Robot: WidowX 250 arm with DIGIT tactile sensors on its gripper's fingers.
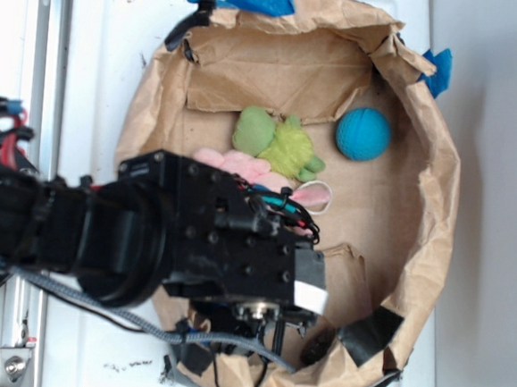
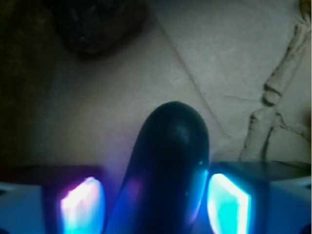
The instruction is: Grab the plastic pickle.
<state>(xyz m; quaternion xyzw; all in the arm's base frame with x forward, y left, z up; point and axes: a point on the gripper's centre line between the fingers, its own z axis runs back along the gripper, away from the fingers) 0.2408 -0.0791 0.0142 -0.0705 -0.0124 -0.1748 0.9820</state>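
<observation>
Between the two glowing pads of my tool [image 2: 161,200], the wrist camera showed the plastic pickle [image 2: 170,165] as a dark, glossy oblong. Its rounded end pointed away from the camera, and its long axis ran straight out along the line of the fingers, not across them. The right pad [image 2: 228,202] sat just beside the pickle's flank, perhaps touching. The left pad [image 2: 82,207] stood a little apart from it, so I read the jaws as narrowed around the pickle but could not tell whether they had actually closed on it. From the exterior camera I could not see the pickle at all. The arm and wrist covered the near, lower part of the crumpled brown paper bag [image 1: 427,216], and the tool was down in there, hidden under its own housing. A blue ball [image 1: 363,134] and a light-green plush toy [image 1: 276,143] lay close together at the far side of the bag. My judgement was that the pickle was centred and aligned, so the coming move turned only on squeezing squarely across its short width.
</observation>
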